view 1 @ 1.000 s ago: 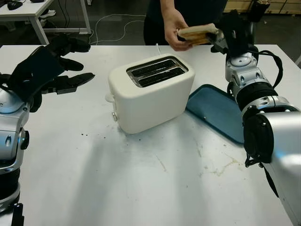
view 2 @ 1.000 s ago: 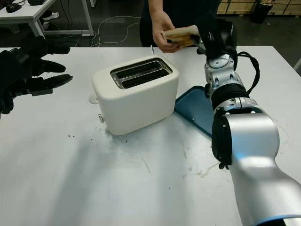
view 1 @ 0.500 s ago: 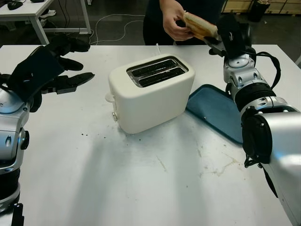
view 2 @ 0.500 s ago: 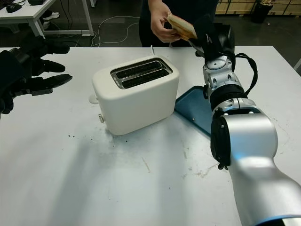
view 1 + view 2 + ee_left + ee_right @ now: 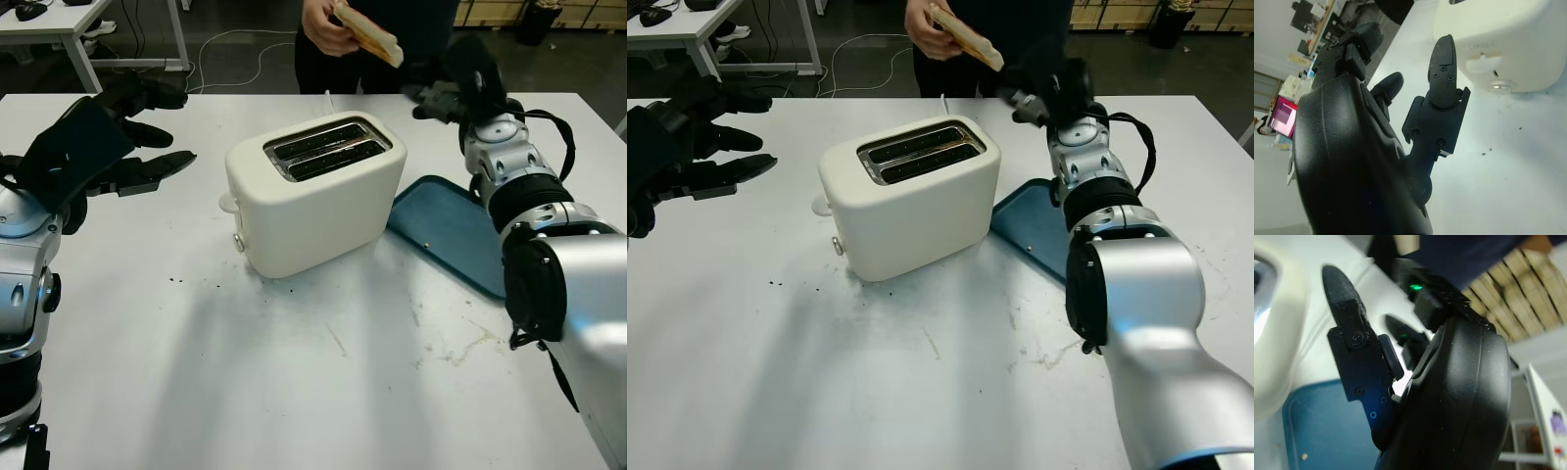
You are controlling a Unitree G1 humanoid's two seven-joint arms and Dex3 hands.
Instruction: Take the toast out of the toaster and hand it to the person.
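A person at the table's far edge holds the slice of toast point(image 5: 367, 32) in a hand point(image 5: 325, 26), lifted clear of my hand. My right hand point(image 5: 446, 90) hangs open behind and to the right of the toaster, empty, below and to the right of the toast. The cream two-slot toaster point(image 5: 313, 194) stands mid-table with both slots point(image 5: 326, 152) empty. My left hand point(image 5: 122, 147) is open above the table's left side, well clear of the toaster, whose end wall point(image 5: 1498, 44) appears in the left wrist view.
A blue tray point(image 5: 451, 230) lies flat to the right of the toaster, partly under my right arm. Dark crumbs point(image 5: 196, 283) dot the white table point(image 5: 294, 392) in front of the toaster. Another desk point(image 5: 69, 24) stands beyond, far left.
The person took the toast from my right hand and lifted it up and to the left. My right hand opened and dropped slightly. The left hand stayed put.
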